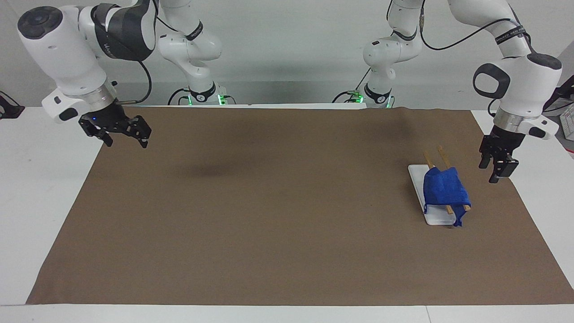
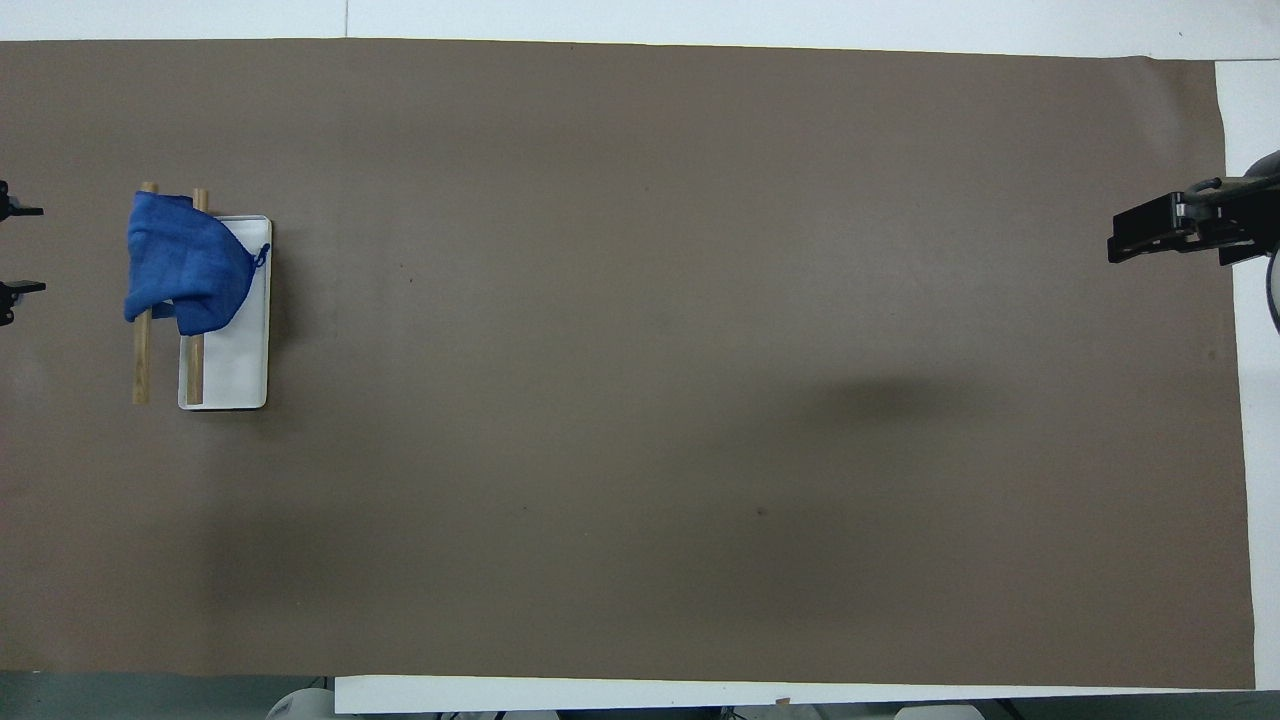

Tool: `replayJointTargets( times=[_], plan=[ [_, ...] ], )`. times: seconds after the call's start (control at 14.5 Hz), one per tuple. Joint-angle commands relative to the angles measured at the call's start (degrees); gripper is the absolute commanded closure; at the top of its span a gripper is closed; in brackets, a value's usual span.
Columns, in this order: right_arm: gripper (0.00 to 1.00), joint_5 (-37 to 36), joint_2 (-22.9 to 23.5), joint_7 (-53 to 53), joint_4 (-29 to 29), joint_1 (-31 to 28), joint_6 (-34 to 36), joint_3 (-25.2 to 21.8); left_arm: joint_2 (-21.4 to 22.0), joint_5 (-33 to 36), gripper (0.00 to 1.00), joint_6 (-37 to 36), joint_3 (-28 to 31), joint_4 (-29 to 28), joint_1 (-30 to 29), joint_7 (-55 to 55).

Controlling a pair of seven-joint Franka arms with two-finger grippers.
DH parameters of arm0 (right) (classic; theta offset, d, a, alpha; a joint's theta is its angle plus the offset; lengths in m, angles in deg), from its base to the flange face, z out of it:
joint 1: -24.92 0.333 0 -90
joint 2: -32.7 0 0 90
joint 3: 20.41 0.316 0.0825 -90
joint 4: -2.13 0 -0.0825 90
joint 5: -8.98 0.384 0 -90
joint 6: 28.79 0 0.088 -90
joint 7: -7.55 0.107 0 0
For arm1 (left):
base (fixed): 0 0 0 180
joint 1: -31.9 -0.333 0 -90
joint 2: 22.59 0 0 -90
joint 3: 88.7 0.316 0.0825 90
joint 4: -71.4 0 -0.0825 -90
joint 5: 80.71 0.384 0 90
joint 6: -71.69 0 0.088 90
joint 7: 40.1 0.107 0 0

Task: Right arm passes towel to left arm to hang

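Facing view: towel draped limp over rack rods near surface's left-arm edge; soft, light, pinch a corner. Left gripper apart, empty; right gripper apart, waiting.

Blue terry towel, 2 wooden rails, smooth white base, matt brown paper.

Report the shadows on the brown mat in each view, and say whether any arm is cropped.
Facing view: a soft dark patch lies on the brown mat, toward the right arm's end. Overhead view: the same patch shows; the left gripper is cropped at the frame edge, only tips visible.
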Motion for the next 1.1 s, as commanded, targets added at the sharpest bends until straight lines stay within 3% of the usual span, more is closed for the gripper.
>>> replayJointTargets(
  times=[0.0,0.69,0.83,1.03],
  plan=[
    [0.0,0.4,-1.2,0.8,1.1,-0.3,0.3,0.2,-2.5,1.2,0.0,-11.3,-0.3,10.3,-0.6,7.7],
    [0.0,0.4,-1.2,0.8,1.1,-0.3,0.3,0.2,-2.9,2.3,0.0,-52.6,-1.3,31.6,5.2,47.4],
    [0.0,0.5,-1.2,0.8,1.1,-0.3,0.3,0.2,-1.1,2.3,0.0,-57.1,-0.8,31.6,8.7,51.3],
    [0.0,0.4,-1.2,0.8,1.1,-0.3,0.3,0.2,-1.2,1.6,0.0,-57.6,-0.9,31.0,10.9,52.5]
  ],
)
